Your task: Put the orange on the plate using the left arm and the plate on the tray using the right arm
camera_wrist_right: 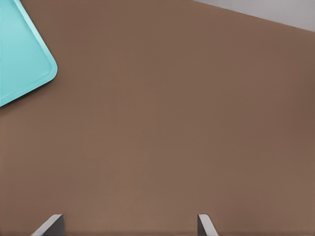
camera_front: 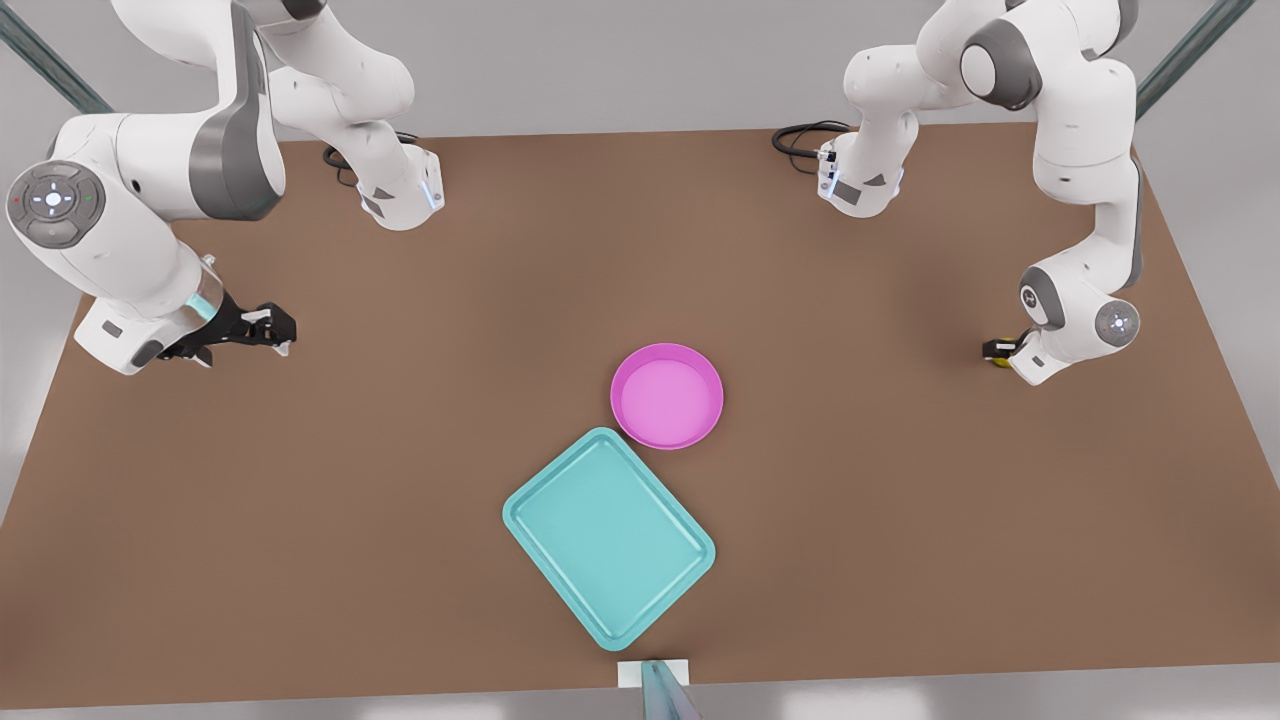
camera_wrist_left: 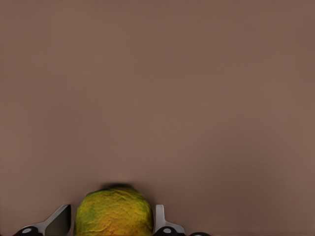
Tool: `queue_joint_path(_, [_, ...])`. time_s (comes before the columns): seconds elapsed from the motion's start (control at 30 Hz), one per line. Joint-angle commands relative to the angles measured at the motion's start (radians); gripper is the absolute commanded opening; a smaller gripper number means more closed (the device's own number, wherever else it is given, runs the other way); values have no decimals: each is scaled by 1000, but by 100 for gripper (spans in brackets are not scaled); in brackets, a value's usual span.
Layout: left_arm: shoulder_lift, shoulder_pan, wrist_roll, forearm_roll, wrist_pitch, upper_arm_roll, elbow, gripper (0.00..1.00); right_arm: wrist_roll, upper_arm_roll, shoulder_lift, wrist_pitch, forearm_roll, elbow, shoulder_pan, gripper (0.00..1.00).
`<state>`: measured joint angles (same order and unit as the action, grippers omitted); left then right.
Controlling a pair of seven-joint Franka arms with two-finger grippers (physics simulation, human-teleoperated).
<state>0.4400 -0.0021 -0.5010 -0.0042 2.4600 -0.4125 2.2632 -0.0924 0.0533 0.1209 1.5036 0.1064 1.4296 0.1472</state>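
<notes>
Waiting at the front view's left: right gripper (camera_front: pixel 278 335), jaws wide and empty above the tabletop (camera_front: pixel 400 450). Mid-scene: tray (camera_front: pixel 610 535), with plate (camera_front: pixel 667 395) just beside its far corner. Low at the front view's right: left gripper (camera_front: pixel 997 351), jaws closed on the orange (camera_wrist_left: pixel 114 212). Best lifted straight up, carried level, and released low over the plate's centre to stop it rolling.

Front overhead; wrist cameras near table (camera_front: pixel 400 450)

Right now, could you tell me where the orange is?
The orange sits between the left gripper fingers in the left wrist view, at the front view's right side of the table, well apart from the plate and tray.
</notes>
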Motion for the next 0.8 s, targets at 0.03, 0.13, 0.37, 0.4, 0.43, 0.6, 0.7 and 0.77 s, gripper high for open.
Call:
queue_joint_path(0.03, [8, -1, -30, 1, 5, 0, -1, 85, -3, 0, 0, 0, -1, -1, 0, 100])
queue_joint_path(0.13, [11, -1, -30, 1, 0, 1, 1, 76, -3, 0, 0, 0, -1, 0, 0, 100])
queue_joint_path(0.37, [10, -1, -30, 1, -23, 3, 1, 58, -3, 0, 0, 0, -1, -1, 0, 100])
queue_joint_path(0.4, [5, -1, -31, 3, -24, 3, 1, 58, -3, 0, 0, 0, -1, 0, 0, 100])
queue_joint_path(0.43, [-20, 1, -25, 1, -59, 3, -1, 58, -3, 0, 2, 0, -1, 0, 0, 100])
queue_joint_path(0.6, [-41, -13, 42, 1, -116, 11, -2, 55, -3, 0, 2, 0, -1, 0, 0, 100])
queue_joint_path(0.7, [-101, -180, 357, 1, -217, 142, -53, 56, -3, 0, 2, 0, -1, 0, 0, 100])
queue_joint_path(0.77, [-92, -326, 541, 1, -302, 167, -142, 56, -4, 0, 2, 0, -1, 0, 0, 100])
